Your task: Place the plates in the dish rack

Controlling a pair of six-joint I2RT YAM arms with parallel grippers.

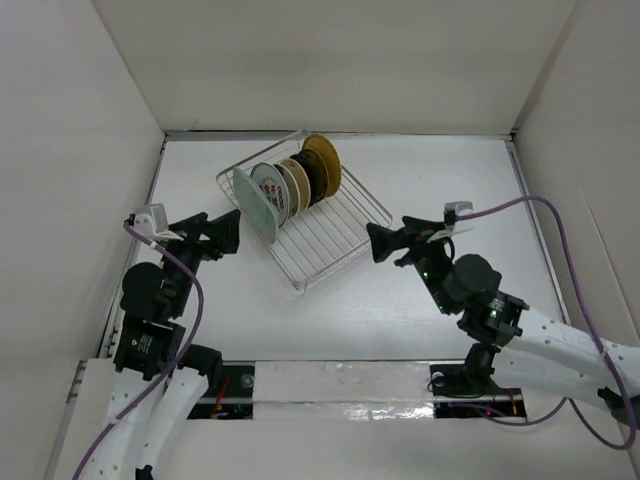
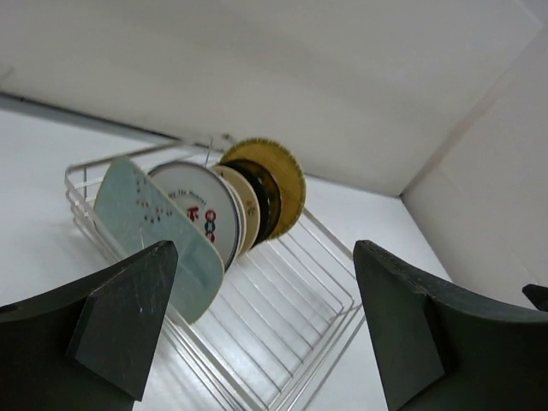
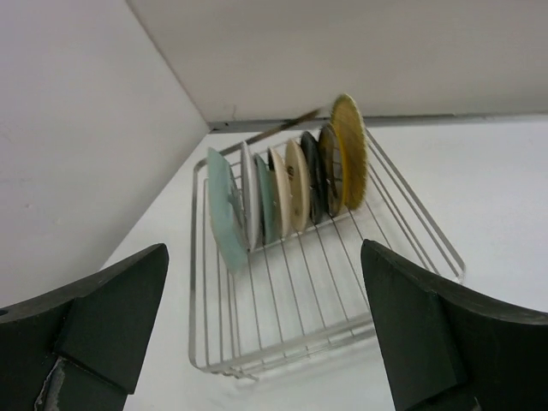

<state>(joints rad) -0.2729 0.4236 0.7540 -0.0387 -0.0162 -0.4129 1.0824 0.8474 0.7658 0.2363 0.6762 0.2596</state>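
Note:
The silver wire dish rack [image 1: 335,240] stands slanted at the table's middle back. Several plates stand upright in a row in its far half: a pale green rounded-rectangular one [image 1: 256,213] in front, then a white one with red characters [image 1: 272,186], then cream, black and tan ones [image 1: 326,160]. The row also shows in the left wrist view [image 2: 205,214] and the right wrist view [image 3: 282,193]. My left gripper [image 1: 232,232] is open and empty, left of the rack. My right gripper [image 1: 376,244] is open and empty, right of the rack.
White walls enclose the table on the left, back and right. The rack's near half [image 3: 325,300] holds no plates. A purple cable [image 1: 560,215] loops above the right arm.

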